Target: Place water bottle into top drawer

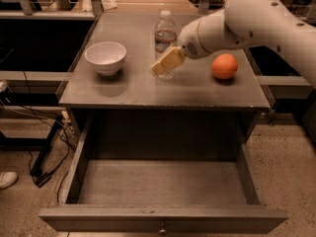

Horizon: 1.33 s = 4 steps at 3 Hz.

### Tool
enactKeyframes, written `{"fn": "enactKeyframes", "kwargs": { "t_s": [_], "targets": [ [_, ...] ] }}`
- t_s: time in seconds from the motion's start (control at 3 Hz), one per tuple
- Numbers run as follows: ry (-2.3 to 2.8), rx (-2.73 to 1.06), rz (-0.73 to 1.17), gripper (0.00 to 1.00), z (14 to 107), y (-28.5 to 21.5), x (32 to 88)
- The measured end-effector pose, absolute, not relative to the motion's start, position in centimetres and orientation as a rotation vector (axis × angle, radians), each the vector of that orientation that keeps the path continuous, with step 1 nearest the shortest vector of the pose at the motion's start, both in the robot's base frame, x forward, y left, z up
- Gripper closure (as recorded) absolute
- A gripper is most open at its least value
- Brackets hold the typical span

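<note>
Arm (256,19): extends over right edge of counter (148,90), sloping down-left; gripper (168,61) before bottle (165,31) at middle of counter; grip width not discernible

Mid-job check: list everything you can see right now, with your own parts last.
water bottle: one, clear with white cap, upright at the centre of the cabinet top
bowl: one, white, left on the cabinet top
orange: one, orange, right on the cabinet top
cabinet top: one, grey
top drawer: one, grey, pulled open below the top
knob: one, metal, centre of the drawer front
cables: several, dark, floor at left
shoe: one, white, floor at far left
arm: one, white, reaching in from the right
gripper: one, tan, at the bottle's lower front
</note>
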<state>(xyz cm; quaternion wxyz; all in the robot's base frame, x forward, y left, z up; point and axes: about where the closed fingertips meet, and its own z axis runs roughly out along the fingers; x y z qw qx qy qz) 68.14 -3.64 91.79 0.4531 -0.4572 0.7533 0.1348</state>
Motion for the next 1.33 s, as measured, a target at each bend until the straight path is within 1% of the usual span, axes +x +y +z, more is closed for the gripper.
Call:
{"fn": "enactKeyframes", "kwargs": {
  "t_s": [0.67, 1.0, 1.33],
  "targets": [
    [1.806, -1.121, 0.344, 0.00, 91.5, -1.2, 71.3],
    [1.806, -1.121, 0.344, 0.19, 91.5, -1.2, 71.3],
    [1.806, -1.121, 0.344, 0.42, 91.5, -1.2, 71.3]
  ]
}}
